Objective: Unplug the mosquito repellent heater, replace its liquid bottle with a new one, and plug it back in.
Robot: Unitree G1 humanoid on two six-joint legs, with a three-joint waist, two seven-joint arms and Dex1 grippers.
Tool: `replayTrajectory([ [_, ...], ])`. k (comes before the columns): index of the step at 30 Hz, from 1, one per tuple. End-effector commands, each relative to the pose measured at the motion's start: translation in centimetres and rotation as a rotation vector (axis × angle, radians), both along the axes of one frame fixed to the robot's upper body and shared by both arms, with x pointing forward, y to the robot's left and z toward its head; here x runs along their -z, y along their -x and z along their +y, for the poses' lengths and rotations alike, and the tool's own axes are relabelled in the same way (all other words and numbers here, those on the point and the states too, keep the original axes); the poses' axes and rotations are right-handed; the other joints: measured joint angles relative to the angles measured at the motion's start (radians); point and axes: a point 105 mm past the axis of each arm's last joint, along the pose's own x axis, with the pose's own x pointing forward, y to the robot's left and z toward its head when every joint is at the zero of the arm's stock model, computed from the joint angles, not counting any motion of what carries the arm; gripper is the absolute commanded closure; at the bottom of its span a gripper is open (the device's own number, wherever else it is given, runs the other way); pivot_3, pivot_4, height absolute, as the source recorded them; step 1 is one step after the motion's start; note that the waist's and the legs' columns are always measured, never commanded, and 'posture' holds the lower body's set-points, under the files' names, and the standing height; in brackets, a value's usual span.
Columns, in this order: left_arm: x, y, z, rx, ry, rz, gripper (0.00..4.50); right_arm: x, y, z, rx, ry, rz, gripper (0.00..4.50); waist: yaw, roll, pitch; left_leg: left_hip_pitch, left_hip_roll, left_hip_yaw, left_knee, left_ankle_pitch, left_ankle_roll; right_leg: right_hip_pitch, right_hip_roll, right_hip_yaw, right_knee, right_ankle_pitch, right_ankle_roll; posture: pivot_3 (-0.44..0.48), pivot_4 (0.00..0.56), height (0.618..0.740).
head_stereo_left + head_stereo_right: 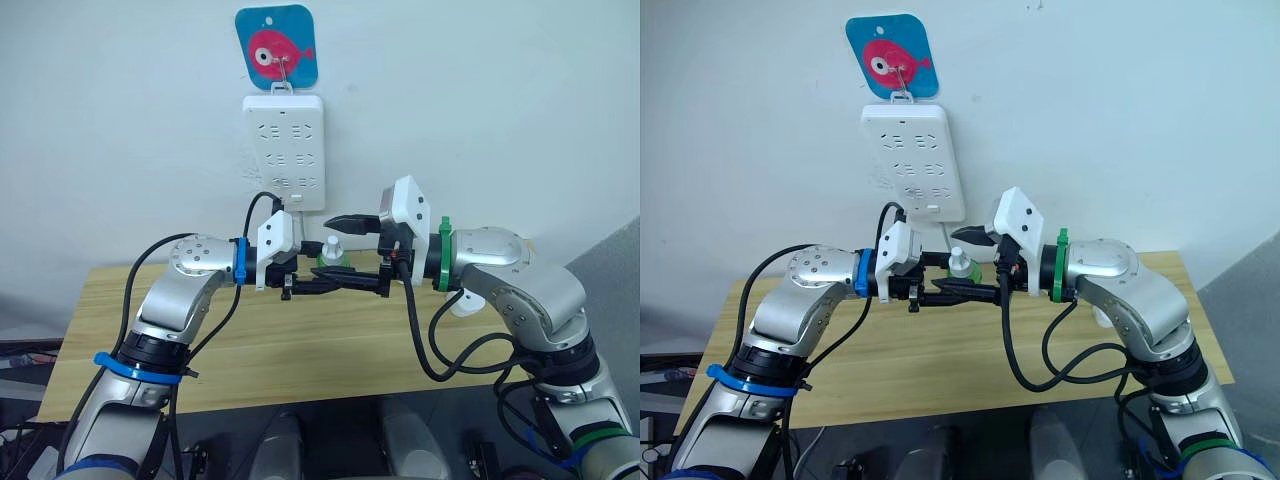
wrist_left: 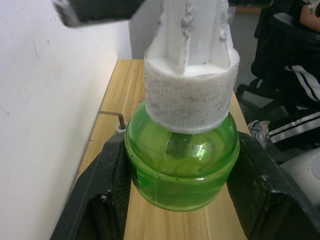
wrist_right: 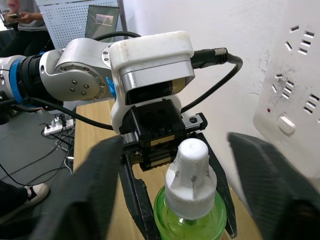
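Observation:
The new one (image 2: 181,170), a round translucent green bottle with a white screw cap (image 3: 191,175), is held upright above the table with my left gripper (image 2: 182,145) shut on its body, one finger on each side. My right gripper (image 1: 345,252) faces it from the right, open, with one finger on each side of the cap, not touching. No plug sits in the white wall power strip (image 1: 284,150). A small white rounded piece (image 1: 466,301) peeks from behind my right forearm; I cannot tell whether it is the heater. The liquid bottle is partly in view.
The wooden table (image 1: 300,350) stands against the white wall. A blue fish hook plate (image 1: 277,47) carries the power strip, whose cable hangs down behind my grippers. The old liquid bottle, with its wick up, stands on the table by the wall.

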Motion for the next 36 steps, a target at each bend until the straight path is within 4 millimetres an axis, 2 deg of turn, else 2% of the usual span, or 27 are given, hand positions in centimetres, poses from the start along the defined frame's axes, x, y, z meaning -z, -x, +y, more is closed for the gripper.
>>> replayTrajectory([
  [1,-0.8,0.5,0.0,0.02,0.012,-0.039,2.2,-1.1,0.5,-0.2,-0.036,-0.017,-0.035,2.27,0.0,0.0,0.0,0.0,0.0,0.0,0.0,0.0,0.0,0.0,0.0,0.0,0.0,0.0,0.0,-0.088,0.18,0.74],
  [5,-0.6,0.6,0.0,0.023,-0.003,-0.038,2.2,-1.3,0.7,-0.3,-0.057,-0.02,-0.039,3.71,0.0,0.0,0.0,0.0,0.0,0.0,0.0,0.0,0.0,0.0,0.0,0.0,0.0,0.0,0.0,-0.088,0.179,0.74],
  [7,-0.5,0.6,0.0,0.026,-0.006,-0.036,2.2,-1.7,0.9,-0.3,-0.071,-0.034,-0.044,4.22,0.0,0.0,0.0,0.0,0.0,0.0,0.0,0.0,0.0,0.0,0.0,0.0,0.0,0.0,0.0,-0.089,0.18,0.74],
  [15,0.2,0.2,0.9,-0.014,-0.038,-0.021,2.2,-6.3,0.7,-1.8,-0.067,-0.122,-0.15,4.21,0.0,0.0,0.0,0.0,0.0,0.0,0.0,0.0,0.0,0.0,0.0,0.0,0.0,0.0,0.0,-0.091,0.18,0.74],
  [18,0.8,0.0,1.7,-0.05,-0.051,-0.013,2.2,-6.1,0.6,-2.8,-0.034,-0.109,-0.157,4.21,0.001,0.0,0.0,0.0,0.0,0.0,0.0,0.0,0.0,0.0,0.0,0.0,0.0,0.0,0.0,-0.091,0.183,0.74],
  [21,1.1,-0.3,2.5,-0.088,-0.053,-0.013,2.2,-3.7,0.2,-3.5,0.019,-0.063,-0.158,4.21,0.002,0.0,0.0,0.0,0.0,0.0,-0.001,0.0,0.0,0.0,0.0,0.0,0.0,0.0,0.0,-0.086,0.19,0.74],
  [25,1.6,0.1,3.8,-0.126,-0.071,0.001,2.2,2.2,-1.8,-4.2,0.204,-0.04,-0.179,4.21,0.001,0.0,-0.001,0.0,0.0,0.001,-0.001,0.0,0.0,0.0,0.0,0.0,0.0,0.0,0.0,-0.069,0.2,0.74],
  [30,2.3,1.3,4.9,-0.133,-0.109,0.02,2.2,8.0,-3.6,-4.6,0.355,-0.043,-0.17,4.21,0.0,0.0,0.0,0.001,0.0,0.002,-0.001,0.0,0.0,0.0,0.0,0.001,0.002,0.0,0.0,-0.035,0.227,0.74],
  [36,2.5,2.0,5.3,-0.138,-0.128,0.046,2.2,12.1,-6.8,-5.0,0.492,-0.031,-0.149,4.21,0.014,0.0,0.0,0.001,0.001,0.003,-0.001,0.0,0.0,0.0,0.001,0.001,0.001,0.0,0.0,-0.021,0.249,0.74],
])
